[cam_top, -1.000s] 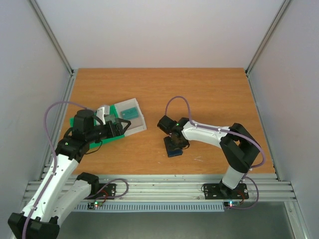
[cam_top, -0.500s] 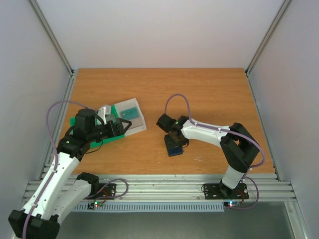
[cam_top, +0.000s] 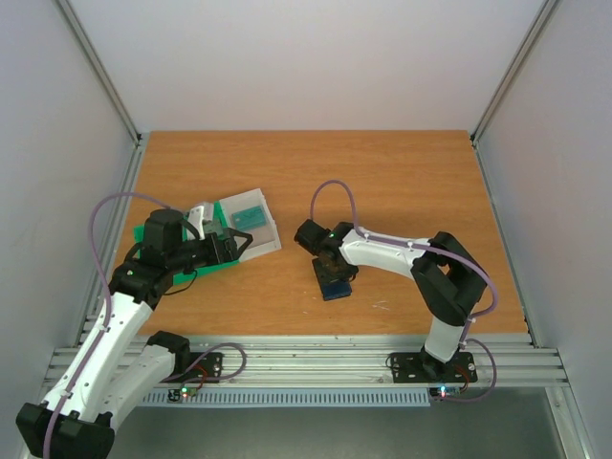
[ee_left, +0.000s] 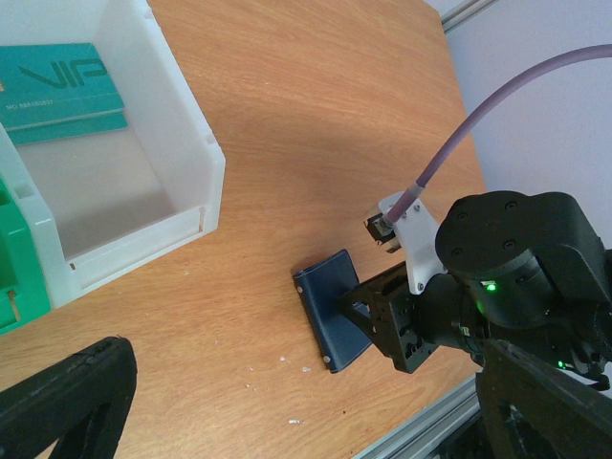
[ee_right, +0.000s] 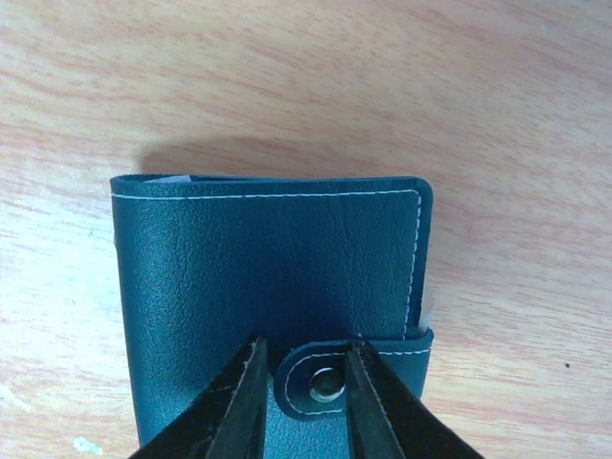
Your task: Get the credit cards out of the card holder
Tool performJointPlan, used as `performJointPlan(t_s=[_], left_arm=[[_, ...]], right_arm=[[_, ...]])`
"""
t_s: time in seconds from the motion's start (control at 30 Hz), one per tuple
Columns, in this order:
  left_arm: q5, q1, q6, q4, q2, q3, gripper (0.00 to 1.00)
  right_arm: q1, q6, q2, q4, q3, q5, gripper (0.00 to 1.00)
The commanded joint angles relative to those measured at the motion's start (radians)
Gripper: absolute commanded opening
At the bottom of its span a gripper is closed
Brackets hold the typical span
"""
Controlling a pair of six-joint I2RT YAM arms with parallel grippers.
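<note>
Right hand [ee_right: 302,354]: set narrow, its fingertips [ee_right: 247,382] placed either side of the snap [ee_right: 326,383] on the closing tab [ee_right: 397,368]. Whether the tab is actually pinched cannot be told.

Card holder [ee_right: 268,258] is seen lying flat and fastened on the tabletop [ee_right: 497,115], mid-front. It is well apart from the white bin [ee_left: 182,124], in which overlapping teal cards are laid.

The step in hand is judged to be unfastening the tab. To be done well:
- The holder should be steadied or pressed down, as it looks light and is likely to be lifted whole.
- The tab should be caught at its free rounded end and peeled upward off the snap, not dragged sideways.

Pose: right arm [cam_top: 392,253] is reached forward and to its left, elbow raised. The wrist is turned down so the fingers are pointed almost straight at the holder. Left hand [cam_top: 234,244] is held wide and empty, just beside the bin.
</note>
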State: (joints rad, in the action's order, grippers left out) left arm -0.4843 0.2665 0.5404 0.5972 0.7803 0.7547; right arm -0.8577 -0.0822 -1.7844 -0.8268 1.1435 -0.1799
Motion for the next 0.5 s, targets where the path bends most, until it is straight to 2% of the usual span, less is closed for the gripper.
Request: performJointPlan(t_s=[0.0, 0.17, 0.33, 0.47], left_arm=[[0.005, 0.006, -0.032, 0.015, -0.006, 0.016, 0.96], [-0.002, 0.008, -0.037, 0.028, -0.012, 0.014, 0.92], [0.016, 0.007, -0.035, 0.044, -0.020, 0.003, 0.89], [-0.041, 0.009, -0.025, 0.050, 0.008, 0.006, 0.87]], right_arm=[[-0.019, -0.010, -0.026, -0.024, 0.012, -0.058, 0.18], [-0.030, -0.012, -0.010, -0.044, 0.018, -0.075, 0.01], [-0.033, -0.011, 0.024, -0.045, 0.015, -0.070, 0.01], [-0.049, -0.016, 0.076, -0.028, 0.013, -0.044, 0.01]])
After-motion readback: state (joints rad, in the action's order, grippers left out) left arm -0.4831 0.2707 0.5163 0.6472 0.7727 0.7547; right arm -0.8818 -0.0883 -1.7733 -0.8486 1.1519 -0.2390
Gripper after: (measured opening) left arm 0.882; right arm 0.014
